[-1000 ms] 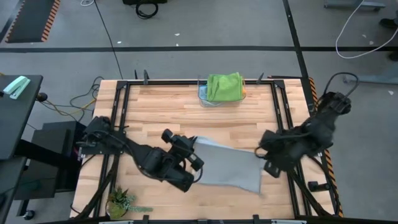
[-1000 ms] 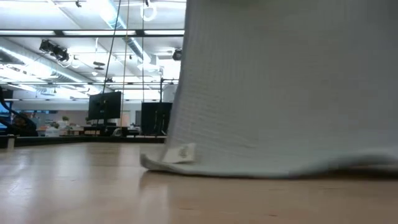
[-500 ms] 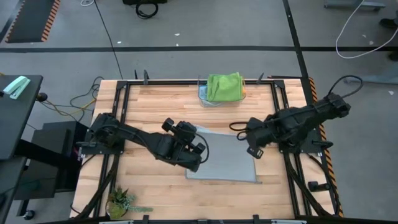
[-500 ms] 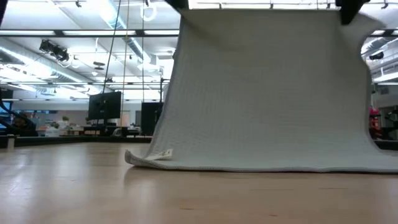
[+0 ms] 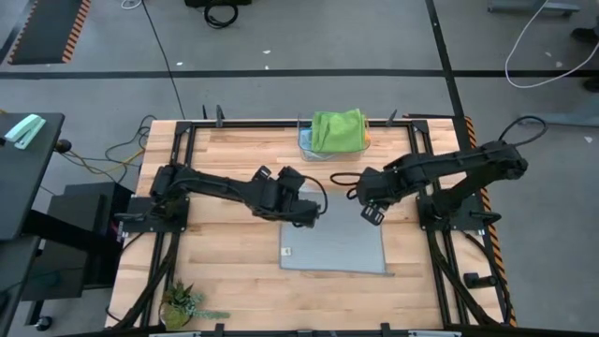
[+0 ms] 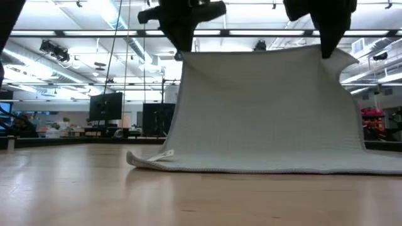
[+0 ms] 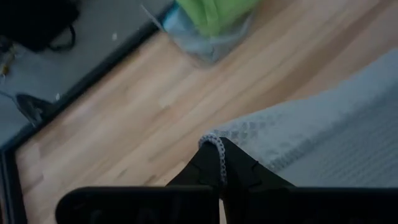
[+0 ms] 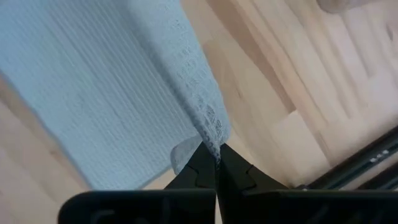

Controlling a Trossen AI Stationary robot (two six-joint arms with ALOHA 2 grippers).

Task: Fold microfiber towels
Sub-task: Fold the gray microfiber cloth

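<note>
A light grey microfiber towel has its near part spread on the wooden table, a small tag at its near left corner. Its far edge is raised between my two shut grippers, so in the low view the towel stands like a curtain. My left gripper has the left far corner and my right gripper the right one. A bright green towel lies on top of others in a clear bin at the far edge. My left gripper pinches the grey towel's left far corner between its two fingertips, slanting down from the table's left. The corner is lifted; the towel slopes from it down to the table. My right gripper pinches the right far corner between its fingertips, pointing nearly straight down. The hemmed edge runs almost straight to the other gripper, and the towel's near part lies on the table.
The clear bin with the stacked towels stands at the far middle. A small green plant sits at the near left corner. Black frame rails run along both sides. Bare wood lies left of the towel.
Both grippers, still shut on the towel's corners, have moved toward the table's far edge and down, coming closer together. The towel's raised edge has gone back and sunk with them, and more of its near part now lies spread flat on the table.
</note>
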